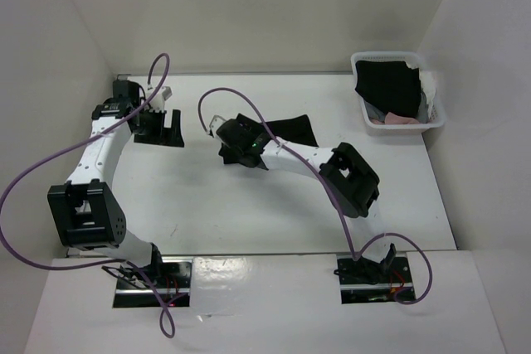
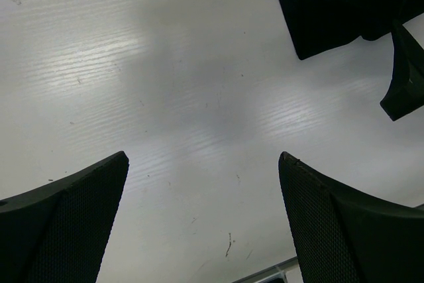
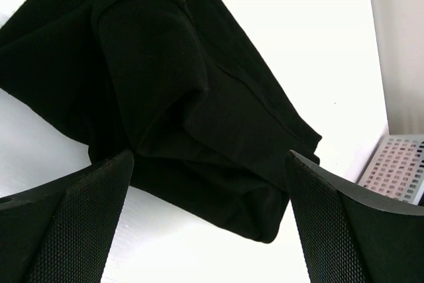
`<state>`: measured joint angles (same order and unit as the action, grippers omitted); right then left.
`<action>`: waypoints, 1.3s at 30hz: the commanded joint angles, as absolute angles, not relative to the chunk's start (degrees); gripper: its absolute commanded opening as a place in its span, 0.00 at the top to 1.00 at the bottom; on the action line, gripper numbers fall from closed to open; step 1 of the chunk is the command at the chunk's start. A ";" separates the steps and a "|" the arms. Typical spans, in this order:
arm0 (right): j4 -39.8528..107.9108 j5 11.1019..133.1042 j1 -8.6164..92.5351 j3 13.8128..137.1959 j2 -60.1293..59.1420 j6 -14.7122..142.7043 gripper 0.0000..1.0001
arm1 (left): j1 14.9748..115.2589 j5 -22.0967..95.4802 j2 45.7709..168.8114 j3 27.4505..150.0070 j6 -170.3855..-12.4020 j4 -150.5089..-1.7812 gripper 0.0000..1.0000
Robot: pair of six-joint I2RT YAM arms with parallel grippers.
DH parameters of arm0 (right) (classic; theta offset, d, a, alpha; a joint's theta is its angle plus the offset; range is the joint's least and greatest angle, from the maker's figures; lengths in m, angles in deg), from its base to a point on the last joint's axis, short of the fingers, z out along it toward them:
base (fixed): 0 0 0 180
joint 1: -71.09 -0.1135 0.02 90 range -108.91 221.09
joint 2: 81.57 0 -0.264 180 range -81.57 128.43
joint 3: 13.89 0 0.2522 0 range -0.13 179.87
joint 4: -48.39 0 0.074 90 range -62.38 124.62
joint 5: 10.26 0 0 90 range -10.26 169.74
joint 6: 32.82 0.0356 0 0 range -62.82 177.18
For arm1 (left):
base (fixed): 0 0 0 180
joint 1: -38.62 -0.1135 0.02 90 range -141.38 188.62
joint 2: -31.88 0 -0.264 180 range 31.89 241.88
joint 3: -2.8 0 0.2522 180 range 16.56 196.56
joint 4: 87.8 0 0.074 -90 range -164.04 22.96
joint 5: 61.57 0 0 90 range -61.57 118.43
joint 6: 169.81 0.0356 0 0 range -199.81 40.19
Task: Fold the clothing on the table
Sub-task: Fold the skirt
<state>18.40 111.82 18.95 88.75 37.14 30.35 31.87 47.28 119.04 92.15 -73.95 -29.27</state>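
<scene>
The black clothing [image 1: 292,128] lies crumpled on the white table [image 1: 232,205], behind the middle, partly under my right arm. In the right wrist view the clothing [image 3: 172,97] fills most of the frame, folded over itself. My right gripper [image 3: 209,156] hovers open just above its near edge with nothing between the fingers; from above, the right gripper [image 1: 243,153] sits at the garment's left end. My left gripper [image 1: 158,132] is open at the far left over bare table [image 2: 165,64]. A corner of the clothing [image 2: 344,4] shows at the top right of the left wrist view, well apart from the left gripper [image 2: 203,157].
A white plastic basket [image 1: 382,55] with black, pink and white cloth stands at the back right, and its corner [image 3: 397,164] shows in the right wrist view. White walls close in the table on three sides. A metal rail [image 2: 271,273] runs along the table's edge.
</scene>
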 commanded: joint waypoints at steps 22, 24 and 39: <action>20.21 109.63 19.66 87.23 37.69 29.76 0.01 | 31.23 49.00 118.55 92.06 -73.13 -29.92 0.00; 20.82 109.63 20.37 87.94 38.74 29.23 0.01 | 31.23 49.00 119.07 92.06 -73.13 -30.44 0.00; 22.67 111.74 23.80 94.61 43.23 26.42 0.01 | 31.23 49.00 121.27 92.06 -72.61 -31.50 0.00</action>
<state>19.25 110.16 23.80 90.67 42.72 27.36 31.57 47.78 120.92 92.15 -73.79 -29.88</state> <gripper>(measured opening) 0.985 1.000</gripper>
